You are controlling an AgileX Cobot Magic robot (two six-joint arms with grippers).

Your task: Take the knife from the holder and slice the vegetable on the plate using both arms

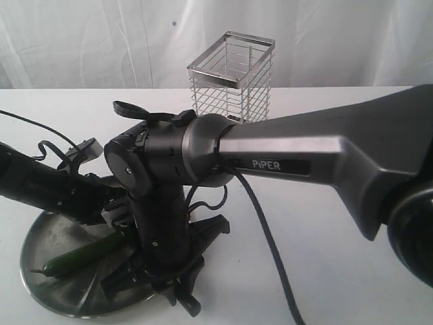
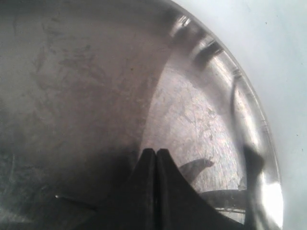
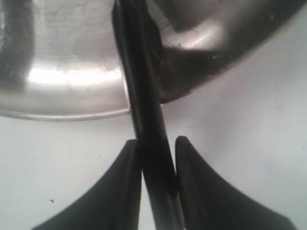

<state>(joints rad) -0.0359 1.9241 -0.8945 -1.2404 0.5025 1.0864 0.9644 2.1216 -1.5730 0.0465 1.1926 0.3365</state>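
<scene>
The slim black-handled knife [image 3: 144, 143] is out of the steel-wire holder [image 1: 232, 74], clamped in the right claw [image 3: 154, 163] at the shiny steel plate's [image 1: 47, 247] five o'clock rim, left claw [image 2: 156, 165] pressed together, dark green vegetable [image 1: 84, 255] apparently uncut.

Exterior view: bright, even, diffuse light; white table [image 1: 325, 223] near overexposed. Soft shadow under arms on plate [image 1: 40, 247]. Near arm link large, slightly soft. Left wrist view: dim, plate surface blurred, glare patches along rim [image 2: 271, 201]. Right wrist view: close range, knife [image 3: 144, 110] and fingertips [image 3: 125, 182] out of focus; broad glare band on plate.
</scene>
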